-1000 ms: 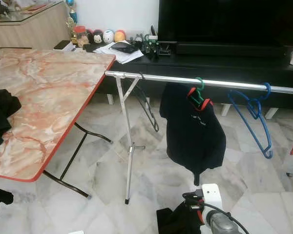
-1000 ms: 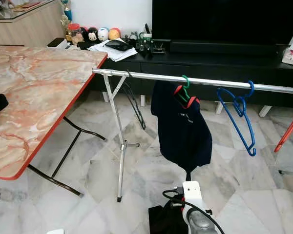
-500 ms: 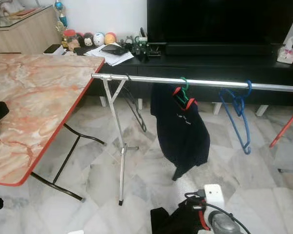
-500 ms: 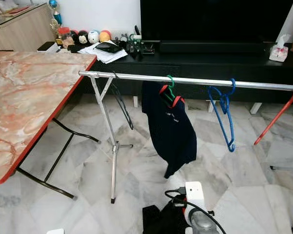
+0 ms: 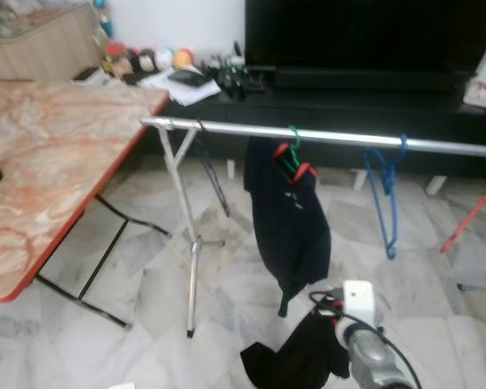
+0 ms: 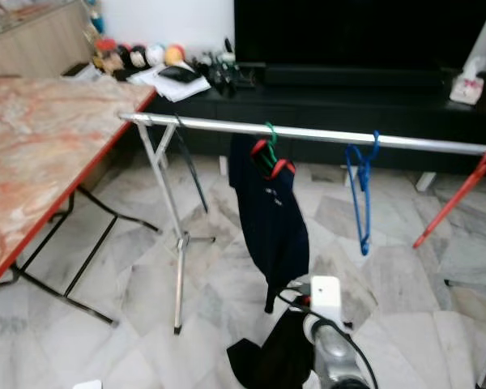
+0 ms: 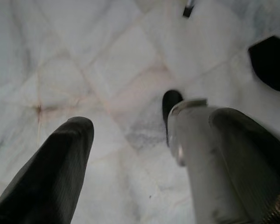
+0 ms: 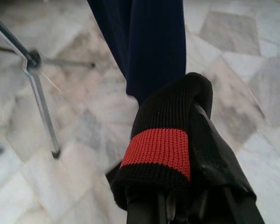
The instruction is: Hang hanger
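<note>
Silver rail [image 5: 348, 138] bearing dark shirt [image 5: 292, 215], blue hanger [image 5: 386, 190].

Pretty clearly a living room in a home. A big black TV [image 5: 364, 36] is set on a long low black TV console [image 5: 348, 113], with small round toy figures [image 5: 150, 59] and papers [image 5: 178, 81] left on it. Marble floor tiles [image 5: 146, 292] are seen throughout, a folding marble-pattern tabletop [image 5: 57, 154] is set up, and laundry is hung on a metal clothes rail [image 5: 324, 136].
</note>
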Tool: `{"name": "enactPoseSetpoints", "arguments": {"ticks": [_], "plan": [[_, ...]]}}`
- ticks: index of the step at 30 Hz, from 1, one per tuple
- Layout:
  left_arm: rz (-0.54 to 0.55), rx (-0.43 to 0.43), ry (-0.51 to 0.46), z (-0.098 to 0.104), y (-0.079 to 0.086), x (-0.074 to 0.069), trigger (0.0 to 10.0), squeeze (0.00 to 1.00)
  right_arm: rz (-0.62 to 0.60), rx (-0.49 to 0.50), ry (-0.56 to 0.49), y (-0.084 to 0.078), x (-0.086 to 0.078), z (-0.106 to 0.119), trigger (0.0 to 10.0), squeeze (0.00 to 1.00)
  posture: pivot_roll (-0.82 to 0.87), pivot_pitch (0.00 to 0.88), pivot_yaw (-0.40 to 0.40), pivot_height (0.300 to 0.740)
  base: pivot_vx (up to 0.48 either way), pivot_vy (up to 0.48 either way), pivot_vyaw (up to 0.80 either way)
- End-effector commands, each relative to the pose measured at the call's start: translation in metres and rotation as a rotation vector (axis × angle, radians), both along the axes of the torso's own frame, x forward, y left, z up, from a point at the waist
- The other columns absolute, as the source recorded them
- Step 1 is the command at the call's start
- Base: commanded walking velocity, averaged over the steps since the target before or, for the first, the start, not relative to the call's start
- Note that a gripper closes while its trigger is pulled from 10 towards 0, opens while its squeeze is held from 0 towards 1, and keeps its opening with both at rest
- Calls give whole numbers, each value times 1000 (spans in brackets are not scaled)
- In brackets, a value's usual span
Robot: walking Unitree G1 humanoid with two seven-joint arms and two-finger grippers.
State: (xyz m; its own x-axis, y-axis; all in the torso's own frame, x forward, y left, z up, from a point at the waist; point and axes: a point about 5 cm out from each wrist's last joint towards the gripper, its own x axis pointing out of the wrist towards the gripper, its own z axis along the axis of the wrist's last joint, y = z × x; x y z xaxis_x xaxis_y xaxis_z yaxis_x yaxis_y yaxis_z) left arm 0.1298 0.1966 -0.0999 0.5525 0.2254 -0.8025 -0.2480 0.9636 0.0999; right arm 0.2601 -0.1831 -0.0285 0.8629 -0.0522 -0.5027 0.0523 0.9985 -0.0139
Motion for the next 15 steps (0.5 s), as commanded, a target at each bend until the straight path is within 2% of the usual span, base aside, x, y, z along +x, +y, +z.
{"name": "enactPoseSetpoints", "arguments": {"ticks": [1,8,13,15], "plan": [[-5,2,12,-1,-1,-4,10000,0,-19,0,-27,-6,-1,2,10000,0,-155,0,41,740,0,-285,0],[-5,2,13,-2,-1,-5,10000,0,-57,16,-44,-9,-5,0,10000,0,-165,0,37,740,0,-289,0],[-9,-1,14,-2,-1,-6,10000,0,-64,26,-52,-10,-3,2,10000,0,-169,0,34,740,0,-302,-775],[-11,-2,15,-2,-2,-7,10000,0,-63,31,-63,-8,-1,4,10000,0,-171,0,31,740,0,-306,0]]}}
